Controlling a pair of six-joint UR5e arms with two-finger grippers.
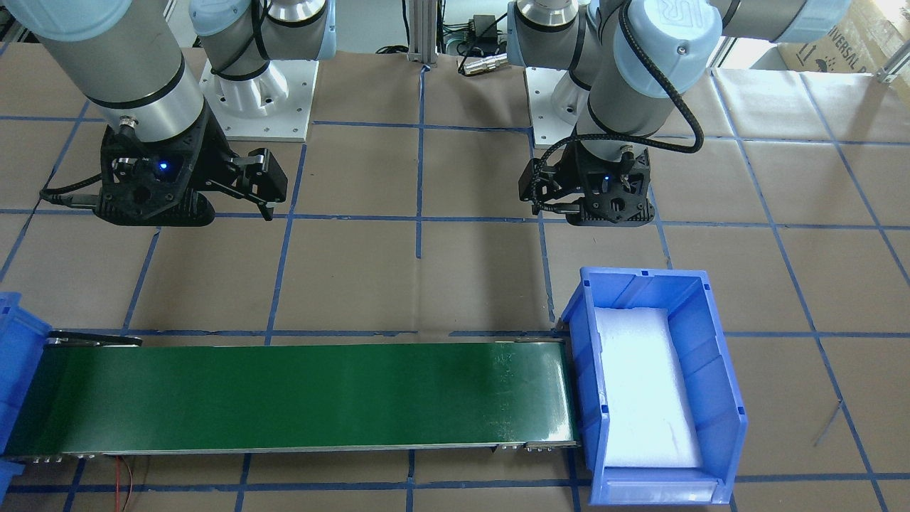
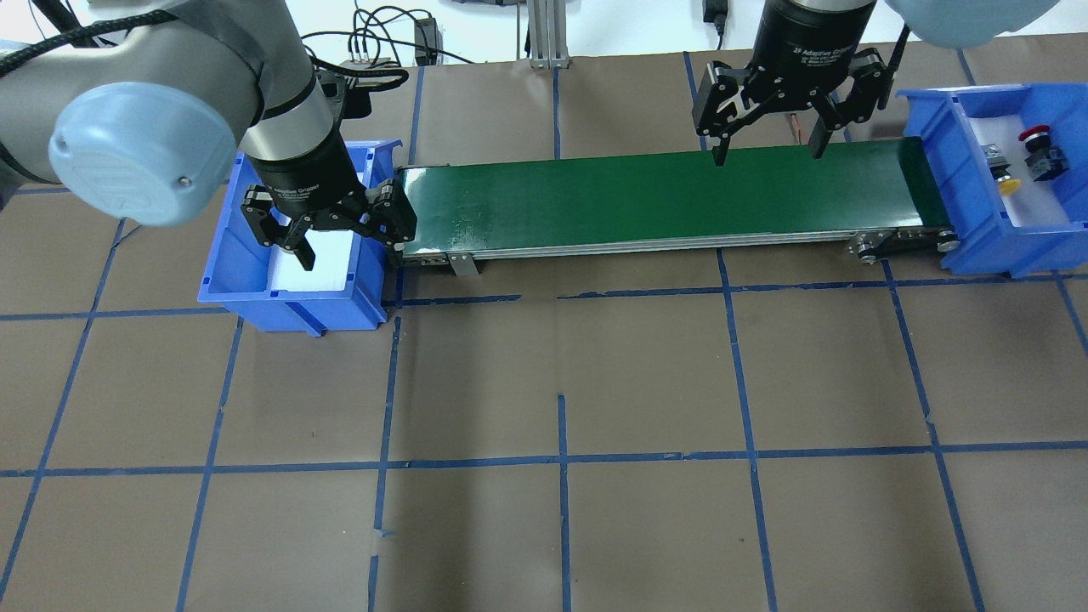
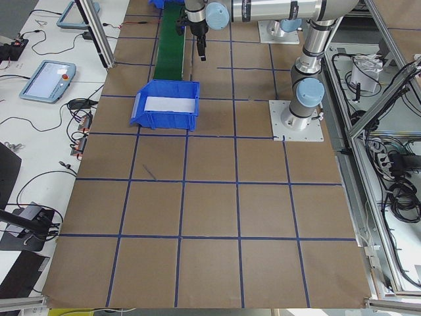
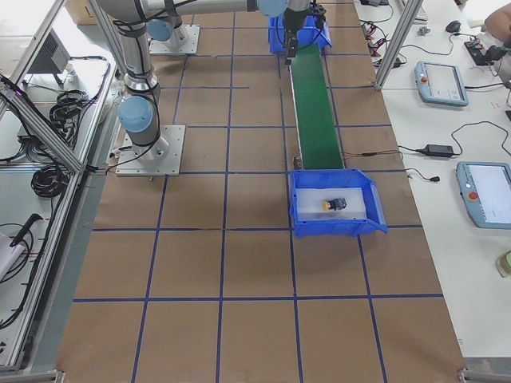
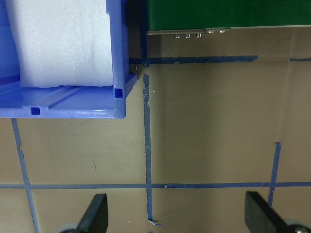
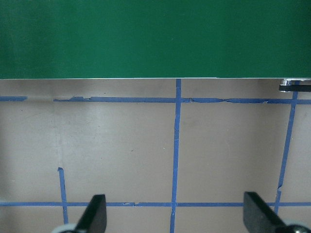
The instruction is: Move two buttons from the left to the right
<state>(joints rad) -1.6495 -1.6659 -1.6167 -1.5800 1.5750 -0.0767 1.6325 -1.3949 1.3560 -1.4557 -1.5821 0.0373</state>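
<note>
Both buttons lie in the right blue bin (image 2: 939,153), at the right end of the green belt (image 2: 663,200). They rest on the white foam (image 2: 1037,206) inside this bin. The yellow button (image 2: 1001,172) lies nearer to the belt and the red button (image 2: 1039,149) is just beside it, on the far side from the belt; I cannot tell if the two touch. The left pincer (image 2: 348,246) is wide open and holds nothing. It hangs over the brown surface (image 2: 646,374), close to the corner of the left blue bin (image 2: 289,308) on the robot's side, as the left wrist view shows. The right pincer (image 2: 767,155) also has its fingers spread apart and is empty. It hangs over the surface just beside the belt's edge on the robot's side, apart from the right blue bin and from the buttons.
</note>
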